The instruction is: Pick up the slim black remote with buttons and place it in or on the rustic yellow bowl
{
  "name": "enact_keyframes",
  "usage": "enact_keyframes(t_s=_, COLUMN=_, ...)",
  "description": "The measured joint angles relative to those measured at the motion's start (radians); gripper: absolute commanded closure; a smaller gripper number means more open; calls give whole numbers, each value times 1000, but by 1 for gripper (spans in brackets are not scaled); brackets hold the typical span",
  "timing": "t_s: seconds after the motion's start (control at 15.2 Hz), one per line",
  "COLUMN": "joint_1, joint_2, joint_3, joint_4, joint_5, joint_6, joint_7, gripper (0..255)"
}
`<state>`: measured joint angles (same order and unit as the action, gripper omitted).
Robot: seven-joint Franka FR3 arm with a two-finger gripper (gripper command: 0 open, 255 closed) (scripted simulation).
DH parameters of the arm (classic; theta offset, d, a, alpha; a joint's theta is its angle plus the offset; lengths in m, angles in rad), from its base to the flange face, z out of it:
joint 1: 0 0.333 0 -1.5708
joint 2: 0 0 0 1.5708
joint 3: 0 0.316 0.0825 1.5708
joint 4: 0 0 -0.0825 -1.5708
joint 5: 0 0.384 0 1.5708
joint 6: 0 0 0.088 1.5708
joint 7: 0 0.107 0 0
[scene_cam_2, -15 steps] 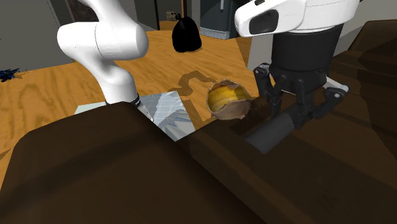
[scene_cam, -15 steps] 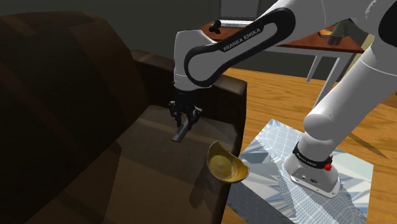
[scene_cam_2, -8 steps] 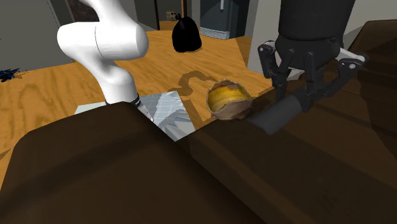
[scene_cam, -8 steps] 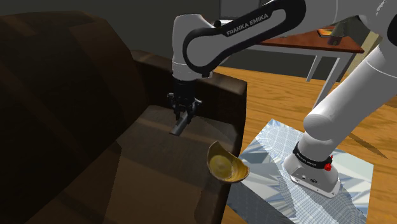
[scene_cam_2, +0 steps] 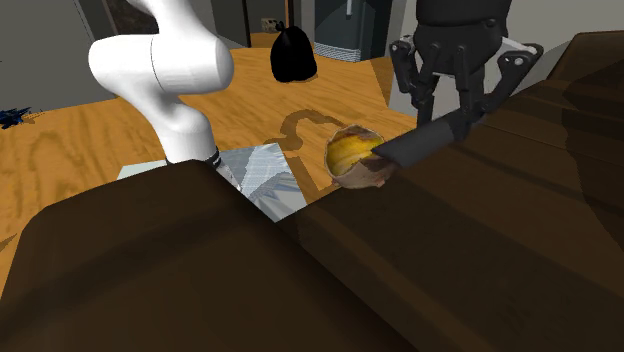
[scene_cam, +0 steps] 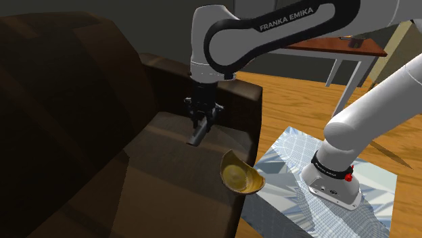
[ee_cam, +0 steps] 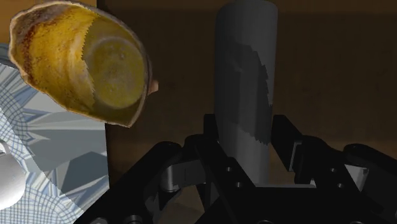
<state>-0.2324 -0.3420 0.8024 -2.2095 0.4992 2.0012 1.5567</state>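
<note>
Sofa [scene_cam: 67,101], dark brown, fills the shoulder view's left; its seat carries the task's things. Arm [scene_cam: 270,30]: over the past second its upper link has swung higher and towards the shoulder view's right, taking the hand up off the seat. Pincer [scene_cam: 201,115], black, is clenched on the remote, one finger [ee_cam: 213,130] pressed to each long side. It has risen and drifted towards the bowl since a second ago, as is plainest in the second exterior view, where the pincer [scene_cam_2: 455,105] stood lower and further right. The pick-up is therefore judged complete and the carry under way; what remains is to bring the load over the bowl's mouth and let go. Bowl [scene_cam: 240,177], yellow inside with a rough brown rim, sits tipped at the near edge of the seat, unmoved throughout; its slant may let a long thing slide out. Remote [scene_cam: 197,135] hangs clear of the cushion, gripped near one end, its free end slanting down. It lies just beside the bowl [scene_cam_2: 355,155] in the second exterior view, though their true separation in depth cannot be told. The remote [ee_cam: 247,83] is drawn as a slim, plain dark-grey bar with a rounded end; no buttons can be made out, and a jagged shadow crosses it.
</note>
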Motion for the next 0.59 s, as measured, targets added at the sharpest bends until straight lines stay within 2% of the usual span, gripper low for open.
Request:
enact_keyframes(t_s=0.26, joint_1=89, joint_2=-168, joint_3=-43, joint_4=-116, joint_5=100, joint_6=-40, joint_7=-11, gripper=255)
enact_keyframes(t_s=0.59, joint_1=206, joint_2=-349, joint_3=-74, joint_4=-248, joint_5=191, joint_6=-82, joint_7=10, gripper=255)
